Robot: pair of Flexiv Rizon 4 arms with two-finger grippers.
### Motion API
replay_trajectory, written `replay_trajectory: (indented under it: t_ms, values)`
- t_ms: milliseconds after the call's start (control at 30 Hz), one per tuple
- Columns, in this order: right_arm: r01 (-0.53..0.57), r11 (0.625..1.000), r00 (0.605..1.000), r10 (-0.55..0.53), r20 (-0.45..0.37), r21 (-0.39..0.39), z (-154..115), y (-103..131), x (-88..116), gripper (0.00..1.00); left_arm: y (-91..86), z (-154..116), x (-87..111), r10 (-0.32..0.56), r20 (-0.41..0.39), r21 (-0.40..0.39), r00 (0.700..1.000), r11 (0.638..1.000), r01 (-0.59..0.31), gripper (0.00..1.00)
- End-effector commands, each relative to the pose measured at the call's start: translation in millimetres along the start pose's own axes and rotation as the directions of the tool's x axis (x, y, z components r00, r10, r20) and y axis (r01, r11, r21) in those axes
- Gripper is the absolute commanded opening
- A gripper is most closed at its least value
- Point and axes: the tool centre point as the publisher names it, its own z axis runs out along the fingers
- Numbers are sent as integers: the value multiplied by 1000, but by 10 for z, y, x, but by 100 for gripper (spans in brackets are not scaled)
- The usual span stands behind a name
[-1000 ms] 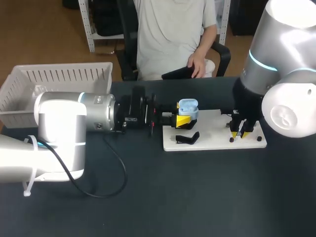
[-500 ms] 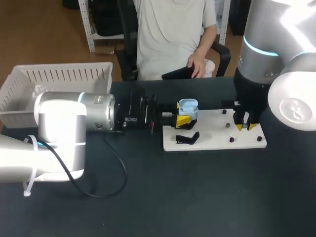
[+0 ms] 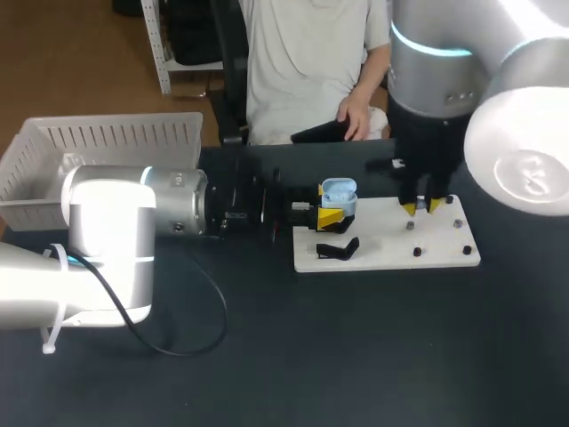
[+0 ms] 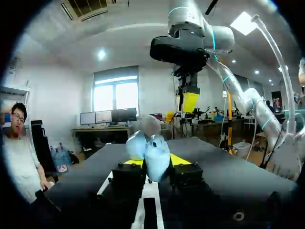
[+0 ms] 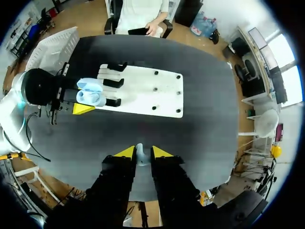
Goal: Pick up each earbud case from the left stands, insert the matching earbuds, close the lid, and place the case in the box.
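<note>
Two arms work over a dark table (image 3: 356, 356). At the upper left of the head view sits a white slatted basket (image 3: 107, 142). The left arm (image 3: 133, 213) lies level across the left half of the frame. Near the middle, the left gripper (image 3: 331, 216) is closed from two sides on a light blue earbud case (image 3: 339, 196) with its lid up, held at the left end of a white board (image 3: 382, 256). Just below the case in the frame, a black stand (image 3: 339, 250) rests on the board. Right of it, small dark pegs (image 3: 416, 252) dot the board. The right arm (image 3: 462, 80) enters from the upper right, and the right gripper (image 3: 421, 206) points down above the board's upper right part. In the right wrist view, its fingers stand nearly together, pinching a small white earbud (image 5: 139, 151) between the yellow tips, well above the table.
</note>
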Motion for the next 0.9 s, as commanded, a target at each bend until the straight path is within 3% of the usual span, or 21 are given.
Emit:
replay_trajectory:
  t_ms: [33, 367, 900]
  values:
    - [18, 1000, 1000, -18, -6, 5, -223, 189, -6, 0, -23, 10, 3, 4, 1, -10, 1000, 1000, -4, 0]
    - [76, 997, 997, -76, 6, -4, -302, 634, -180, 0, -23, 10, 3, 4, 1, -10, 1000, 1000, -4, 0]
    - [67, 998, 998, -67, 1, -11, -305, 648, -193, 0, -23, 10, 3, 4, 1, -10, 1000, 1000, -4, 0]
